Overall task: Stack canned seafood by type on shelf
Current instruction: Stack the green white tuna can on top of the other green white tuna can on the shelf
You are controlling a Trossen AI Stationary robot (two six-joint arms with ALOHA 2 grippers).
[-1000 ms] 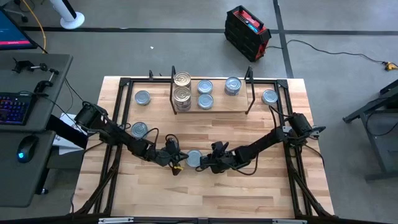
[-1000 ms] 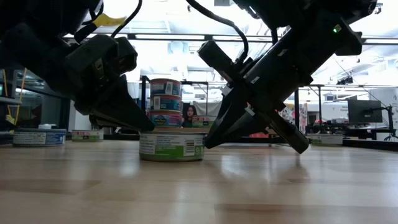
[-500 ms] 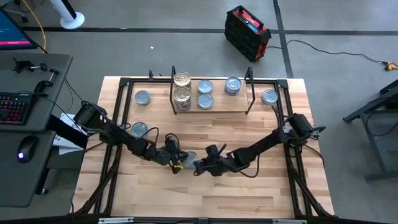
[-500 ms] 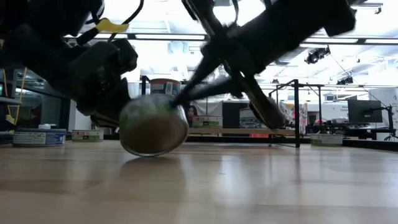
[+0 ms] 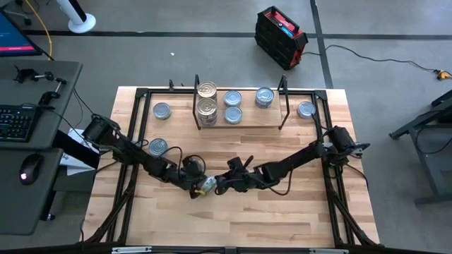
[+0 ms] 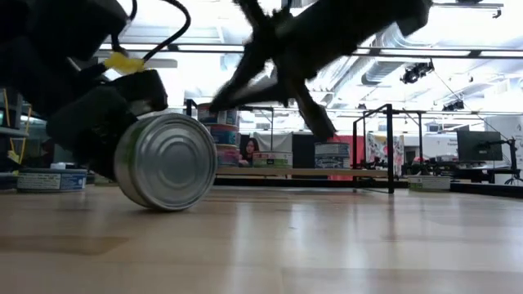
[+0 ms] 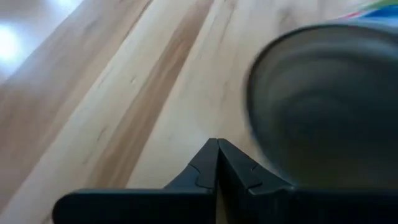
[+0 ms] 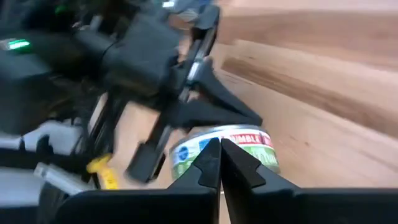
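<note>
A tin (image 5: 207,185) with a green and blue label stands tipped on its rim on the tabletop, its shiny flat end toward the near edge (image 6: 167,161). My left gripper (image 5: 195,185) is shut just to its left, low over the table; the tin shows beside its fingertips (image 7: 323,106). My right gripper (image 5: 224,185) is shut just to the tin's right, its tips at the labelled wall (image 8: 224,149). The wooden shelf (image 5: 240,125) at the far middle holds gold tins (image 5: 207,90) stacked at its left and silver-blue tins (image 5: 233,99) beside them. My left gripper is shut right beside the tin's flat end (image 7: 267,124), slanting down from the table's left; whether it touches the tin I cannot tell. My right gripper has its shut fingertips (image 8: 219,155) against the tin's labelled side wall (image 8: 249,142), slanting down from the table's right. The tin stands on its rim on the table.
Loose tins lie at the far left (image 5: 162,111), mid left (image 5: 158,147) and far right (image 5: 306,109). A black frame (image 5: 141,92) runs round the tabletop. In the low view, the shelf (image 6: 286,171) and its stacked tins (image 6: 216,135) stand behind the tipped tin.
My right gripper has gone toward the table's left, against the tin. The tin, flat on the table a second ago, has tipped up onto its rim and shifted left toward my left gripper. My left gripper has stayed about where it was.
</note>
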